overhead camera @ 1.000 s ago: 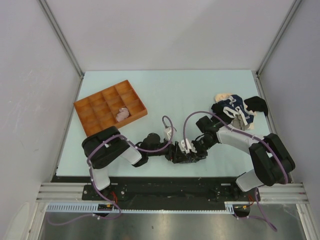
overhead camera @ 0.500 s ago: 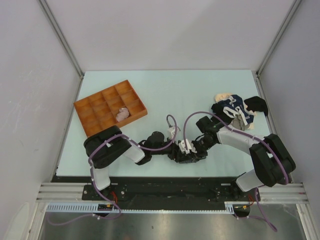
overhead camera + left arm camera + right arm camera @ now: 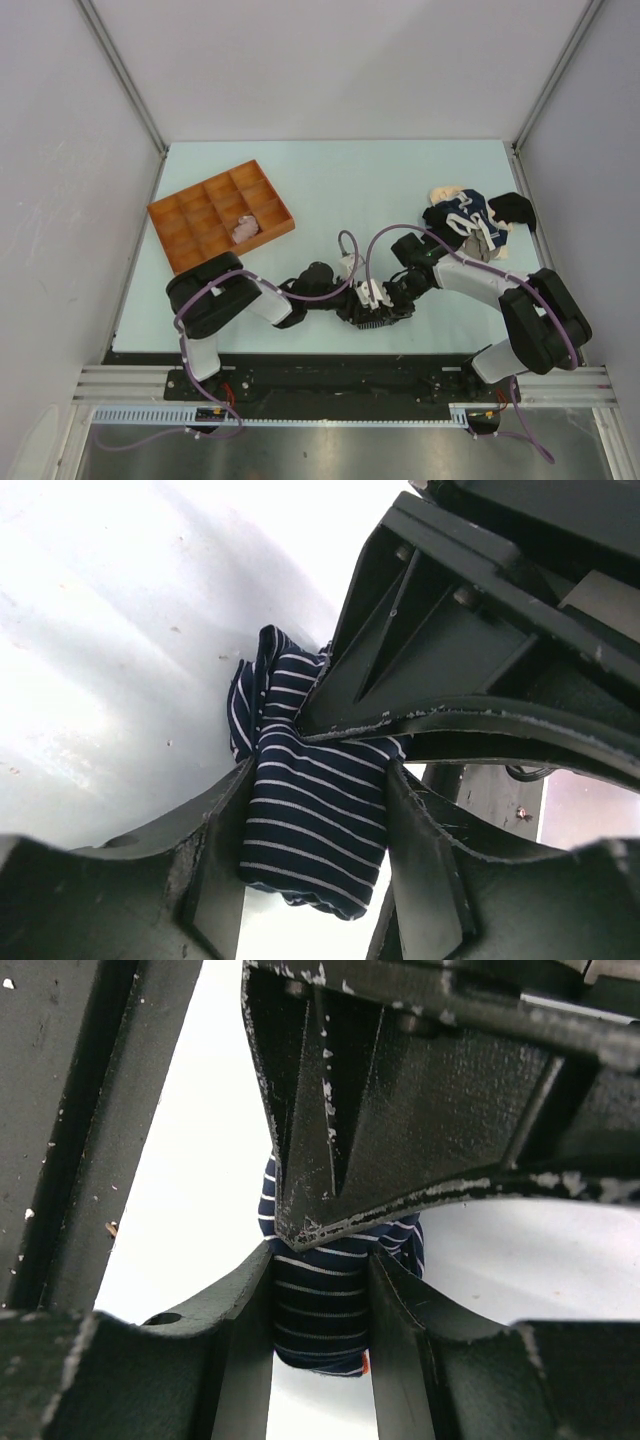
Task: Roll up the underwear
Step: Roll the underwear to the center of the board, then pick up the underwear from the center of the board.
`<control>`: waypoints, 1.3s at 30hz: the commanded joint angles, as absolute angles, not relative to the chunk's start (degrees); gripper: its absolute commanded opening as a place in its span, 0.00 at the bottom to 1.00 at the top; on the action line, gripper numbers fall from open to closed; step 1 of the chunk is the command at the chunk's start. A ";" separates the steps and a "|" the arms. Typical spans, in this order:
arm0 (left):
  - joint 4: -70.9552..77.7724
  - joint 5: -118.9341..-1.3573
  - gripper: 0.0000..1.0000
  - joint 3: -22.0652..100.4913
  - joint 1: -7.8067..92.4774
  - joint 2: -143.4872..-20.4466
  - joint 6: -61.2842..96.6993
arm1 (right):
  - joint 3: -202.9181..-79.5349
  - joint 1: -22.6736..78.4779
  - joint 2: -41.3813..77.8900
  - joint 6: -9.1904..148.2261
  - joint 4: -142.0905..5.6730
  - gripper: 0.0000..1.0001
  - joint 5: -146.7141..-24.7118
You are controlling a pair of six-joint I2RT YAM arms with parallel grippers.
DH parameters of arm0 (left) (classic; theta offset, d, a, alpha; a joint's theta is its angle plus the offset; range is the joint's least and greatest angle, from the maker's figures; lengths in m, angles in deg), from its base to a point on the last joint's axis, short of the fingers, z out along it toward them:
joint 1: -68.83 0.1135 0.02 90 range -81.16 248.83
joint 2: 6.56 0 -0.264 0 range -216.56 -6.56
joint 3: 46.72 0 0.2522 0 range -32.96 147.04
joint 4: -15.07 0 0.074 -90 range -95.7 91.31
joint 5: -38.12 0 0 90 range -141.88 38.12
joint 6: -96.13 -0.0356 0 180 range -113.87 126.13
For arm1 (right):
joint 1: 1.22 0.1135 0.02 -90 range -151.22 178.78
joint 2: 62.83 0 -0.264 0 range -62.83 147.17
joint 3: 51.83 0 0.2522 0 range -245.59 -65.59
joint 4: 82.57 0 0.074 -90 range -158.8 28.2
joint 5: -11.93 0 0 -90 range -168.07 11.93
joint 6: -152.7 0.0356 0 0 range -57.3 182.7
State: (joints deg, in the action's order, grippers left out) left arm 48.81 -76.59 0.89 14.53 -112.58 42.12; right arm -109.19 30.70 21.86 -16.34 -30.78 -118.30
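Note:
A dark navy underwear with thin white stripes is rolled into a tight bundle just above the table. My left gripper is shut on it from both sides. My right gripper is shut on the same bundle, crosswise to the left one. In the top view both grippers meet near the front middle, and the bundle is hidden between them. A pile of loose underwear, navy, cream and black, lies at the right. One pink garment sits in a compartment of the orange tray.
The orange compartmented tray stands at the back left. The pile lies close behind the right arm's elbow. The table's front edge is just in front of the grippers. Purple cables arch above both wrists.
The left wrist has moved slightly right, toward the right gripper, and its cable loop shifted with it. Both grippers stay at the same spot.

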 commanded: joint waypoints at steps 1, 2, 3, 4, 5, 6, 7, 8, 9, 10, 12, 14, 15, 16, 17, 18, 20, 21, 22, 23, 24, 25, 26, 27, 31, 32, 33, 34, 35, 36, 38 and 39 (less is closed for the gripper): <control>30.75 -78.69 0.25 0.79 11.36 -116.86 38.12 | -107.08 31.03 22.78 -14.73 -30.04 0.21 -112.00; 30.49 -78.95 0.20 1.05 11.18 -117.04 38.03 | -107.08 31.12 22.78 -14.64 -30.04 0.21 -111.91; 30.40 -79.39 0.16 1.32 11.18 -117.21 37.95 | -107.16 31.38 22.69 -14.47 -30.22 0.21 -111.82; 30.48 -79.66 0.05 1.32 11.09 -117.22 37.86 | -107.08 31.38 22.69 -14.38 -30.22 0.22 -111.82; 30.57 -80.01 0.01 1.32 11.09 -117.13 37.77 | -107.16 31.47 22.60 -14.29 -30.39 0.22 -111.73; 30.75 -80.27 0.00 1.32 11.09 -117.04 37.77 | -107.08 31.47 22.52 -14.20 -30.48 0.22 -111.73; 31.01 -80.45 0.00 0.97 11.09 -116.60 37.77 | -107.16 31.47 22.43 -13.77 -30.57 0.23 -111.56; 31.10 -80.45 0.00 0.71 11.09 -116.25 37.86 | -107.16 31.56 21.91 -13.50 -30.66 0.25 -111.56; 31.27 -80.27 0.00 0.44 11.09 -115.81 37.86 | -107.16 31.47 21.55 -13.32 -30.75 0.29 -111.56; 31.45 -80.01 0.00 -0.08 11.09 -114.76 37.86 | -107.16 31.56 20.94 -12.97 -31.01 0.32 -111.65; 31.54 -79.14 0.00 -0.70 11.09 -113.27 37.94 | -107.51 31.21 18.83 -12.01 -31.01 0.43 -111.73; 31.45 -78.52 0.00 -1.31 11.09 -111.08 37.94 | -108.74 30.77 17.34 -11.39 -30.14 0.48 -112.08; 31.45 -78.25 0.00 -1.40 11.18 -110.45 37.86 | -109.18 30.51 16.89 -11.04 -29.70 0.52 -112.35; 31.19 -77.64 0.00 -1.40 11.27 -109.58 37.68 | -109.62 29.89 16.46 -10.95 -28.91 0.53 -112.78; 30.93 -77.29 0.00 -1.40 11.18 -108.35 37.68 | -110.58 29.71 16.10 -10.95 -28.38 0.54 -112.96; 30.58 -77.11 0.00 -1.23 11.27 -107.56 37.42 | -110.77 29.54 15.40 -10.86 -28.11 0.56 -113.23; 29.87 -76.58 0.01 -0.79 11.44 -106.15 37.15 | -111.38 29.10 14.78 -10.86 -27.41 0.57 -113.67; 29.17 -76.49 0.00 -0.35 11.62 -105.71 36.72 | -111.47 29.01 14.26 -10.86 -27.06 0.58 -113.75; 28.99 -76.32 0.01 -0.26 11.62 -105.35 36.63 | -111.65 28.75 14.17 -10.95 -26.71 0.58 -114.28; 28.82 -76.41 0.00 -0.09 11.88 -104.65 36.45 | -111.65 28.66 14.08 -10.95 -26.53 0.59 -114.54; 28.55 -76.41 0.00 0.00 12.06 -104.30 36.36 | -112.00 28.57 13.82 -10.95 -25.92 0.59 -115.33; 28.64 -76.23 0.00 -0.08 12.23 -103.95 36.36 | -112.17 28.40 13.81 -10.95 -25.57 0.60 -115.69; 28.64 -76.23 0.01 -0.09 12.32 -103.77 36.36 | -112.35 27.87 13.55 -10.95 -25.21 0.60 -116.21; 29.16 -76.40 0.00 -0.35 12.76 -103.25 36.54 | -113.05 27.35 13.46 -10.95 -24.34 0.61 -117.43; 32.15 -77.37 0.00 -1.49 13.72 -101.66 37.94 | -115.24 25.06 13.03 -11.65 -21.26 0.62 -120.26; 32.85 -77.55 0.01 -1.67 13.90 -101.40 38.55 | -115.51 24.71 12.94 -11.65 -20.91 0.62 -120.61; 33.99 -78.07 0.00 -1.93 14.16 -101.13 38.91 | -115.69 24.27 12.67 -11.65 -20.47 0.62 -121.22; 34.44 -78.25 0.00 -1.84 14.25 -100.70 39.09 | -115.95 24.09 12.41 -11.74 -20.29 0.62 -121.57; 35.05 -78.51 0.01 -1.76 14.43 -100.52 39.35 | -116.04 23.74 11.97 -11.65 -20.03 0.62 -121.84; 35.23 -78.69 0.00 -1.67 14.52 -100.25 39.44 | -116.04 23.39 11.88 -11.57 -19.85 0.62 -122.45; 35.75 -78.78 0.00 -1.58 14.87 -99.38 39.79 | -116.39 23.12 11.44 -11.48 -19.50 0.62 -122.98; 35.84 -78.87 0.00 -1.67 15.04 -98.94 39.96 | -116.39 22.69 11.35 -11.56 -19.32 0.62 -123.33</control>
